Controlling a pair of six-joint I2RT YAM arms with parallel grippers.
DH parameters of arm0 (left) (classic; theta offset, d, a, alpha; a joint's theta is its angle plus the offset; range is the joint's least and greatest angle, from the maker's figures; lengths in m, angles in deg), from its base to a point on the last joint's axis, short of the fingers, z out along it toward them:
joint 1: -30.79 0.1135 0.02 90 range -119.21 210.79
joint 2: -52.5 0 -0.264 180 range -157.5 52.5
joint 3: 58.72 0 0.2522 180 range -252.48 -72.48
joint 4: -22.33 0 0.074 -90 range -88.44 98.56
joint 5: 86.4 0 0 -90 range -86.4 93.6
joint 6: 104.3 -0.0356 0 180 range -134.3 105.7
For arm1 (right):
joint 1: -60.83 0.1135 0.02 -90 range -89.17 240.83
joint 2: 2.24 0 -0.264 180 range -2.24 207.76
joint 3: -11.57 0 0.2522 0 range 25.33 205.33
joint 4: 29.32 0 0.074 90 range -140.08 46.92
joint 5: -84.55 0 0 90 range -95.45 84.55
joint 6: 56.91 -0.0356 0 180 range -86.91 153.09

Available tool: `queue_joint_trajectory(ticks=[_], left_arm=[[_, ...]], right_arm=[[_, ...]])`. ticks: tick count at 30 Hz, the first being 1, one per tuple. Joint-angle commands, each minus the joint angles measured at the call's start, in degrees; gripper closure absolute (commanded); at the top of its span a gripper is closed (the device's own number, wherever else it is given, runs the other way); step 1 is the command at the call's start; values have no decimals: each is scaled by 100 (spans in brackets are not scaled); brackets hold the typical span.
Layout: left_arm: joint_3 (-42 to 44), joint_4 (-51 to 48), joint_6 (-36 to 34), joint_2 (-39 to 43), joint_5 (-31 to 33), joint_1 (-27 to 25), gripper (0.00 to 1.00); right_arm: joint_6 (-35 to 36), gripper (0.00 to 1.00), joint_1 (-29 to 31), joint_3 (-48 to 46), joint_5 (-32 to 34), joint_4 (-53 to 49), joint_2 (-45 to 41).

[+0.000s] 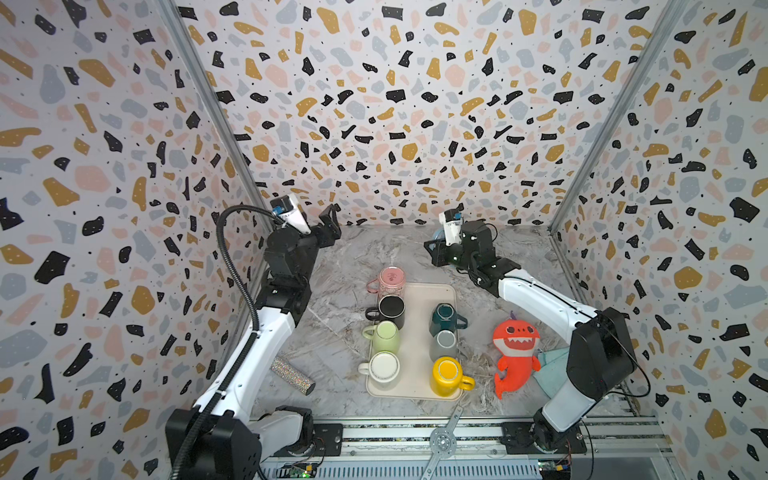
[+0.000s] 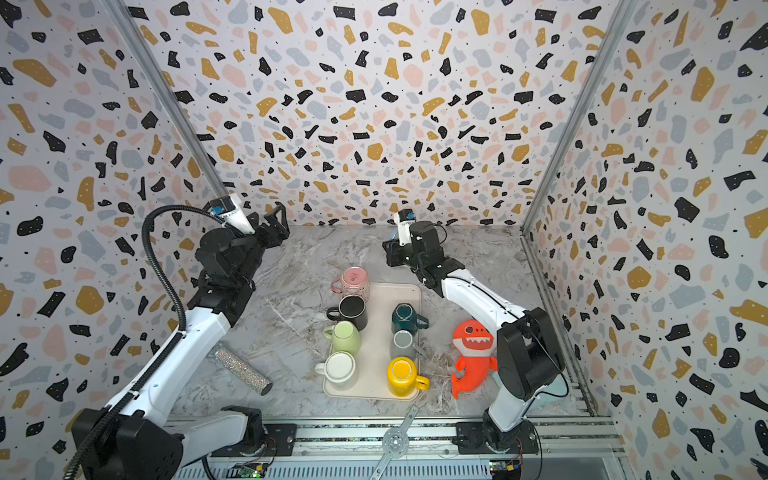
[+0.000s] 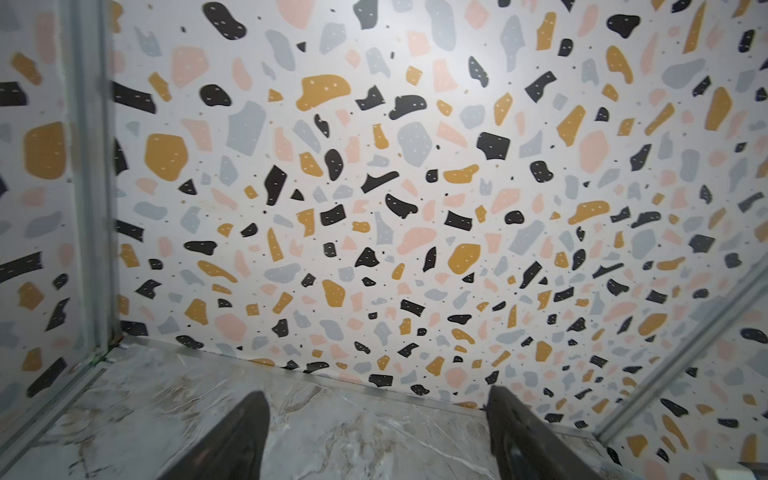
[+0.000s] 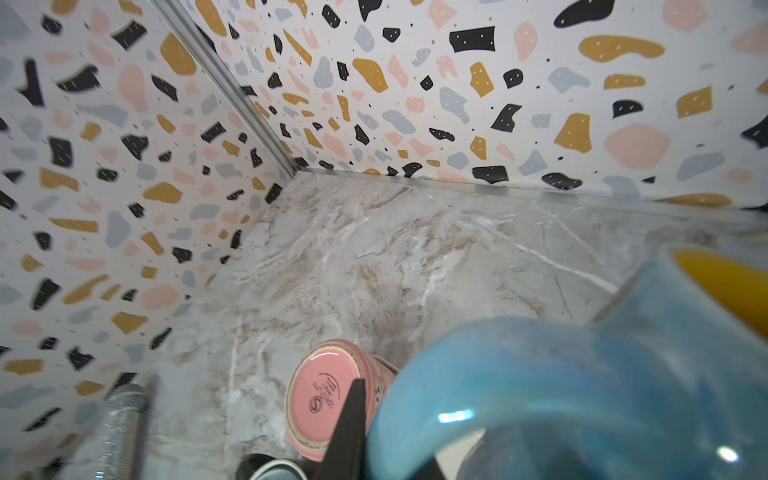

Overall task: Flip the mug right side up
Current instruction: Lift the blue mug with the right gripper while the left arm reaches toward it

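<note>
Right hand (image 1: pixel 434 249), clamped tight on the blue mug (image 4: pixel 602 374), may let it swivel and drop onto the pink mug (image 4: pixel 322 395) below it; left hand (image 3: pixel 376 392) gapes empty

Walls (image 1: pixel 415 104) were covered w/ a terrazzo print: black, mustard, pink & grey-blue chips on white. Table (image 1: pixel 374 249) was veined in grey marble; tray (image 1: pixel 415 332) was coloured cream. Noted: pink mug (image 1: pixel 391 279), black mug (image 1: pixel 391 309), lt-green mug (image 1: pixel 384 336), white mug (image 1: pixel 384 368), dk-teal mug (image 1: pixel 444 318), grey mug (image 1: pixel 444 343), yellow mug (image 1: pixel 446 374). Blue mug (image 4: pixel 582 395) was glazed glossy, yellow inside. Plush shark (image 1: pixel 515 353) was coloured orange-red, teeth white. Tube (image 1: pixel 293 376) was coated in silver glitter.
</note>
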Motion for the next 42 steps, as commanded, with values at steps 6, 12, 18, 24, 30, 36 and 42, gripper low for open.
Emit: queue_joint_trajectory(ticks=[6, 12, 18, 24, 30, 36, 42], left_arm=[[-673, 179, -320, -323, -2059, 25, 21], [-1088, -206, -917, -551, -3213, 25, 22], [-1340, -156, -1195, -816, -4248, 25, 22], [-1981, -686, -1524, -1248, -5160, 25, 34], [-2029, -945, -1800, -1298, -6123, -6, 34], [-1778, -1365, -2466, -1044, -6311, -152, 32], [-1873, -2141, -3089, -1185, -6383, -365, 34]], right_arm=[[2691, 100, 811, -721, 2379, 1164, -920], [3803, 100, 1346, -1312, 3106, 2059, -1319], [5147, 100, 1817, -1529, 3992, 2682, -1193], [5912, 100, 2034, -1628, 4382, 3185, -1045], [6185, 100, 2064, -1630, 4451, 3379, -962], [6095, 100, 2084, -1454, 4290, 3086, -861], [6256, 100, 2155, -1434, 4254, 3132, -806]])
